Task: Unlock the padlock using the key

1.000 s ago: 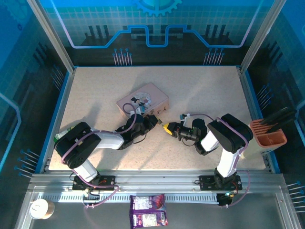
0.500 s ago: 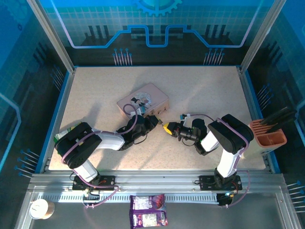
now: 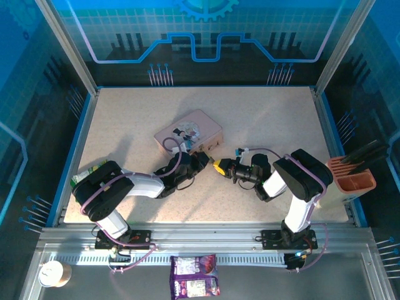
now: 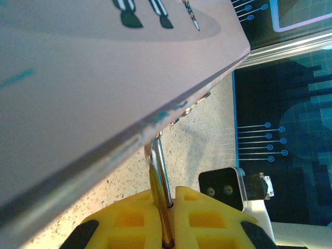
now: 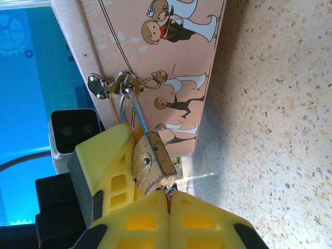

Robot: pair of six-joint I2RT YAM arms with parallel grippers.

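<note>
While the left end effector (image 4: 168,196) grasps the padlock (image 5: 153,162), shackle (image 5: 137,109) through the tin's (image 5: 181,57) clasp (image 5: 126,81), the right end effector (image 5: 170,195) clenches the key (image 5: 168,198)

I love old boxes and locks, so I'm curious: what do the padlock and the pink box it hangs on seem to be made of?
The padlock: brass, probably, from its scuffed golden body; its shackle is shiny, silvery metal, likely steel.

The pink box: likely painted tin, given its smooth printed cartoons and metal latch, though coated card is possible.
</note>
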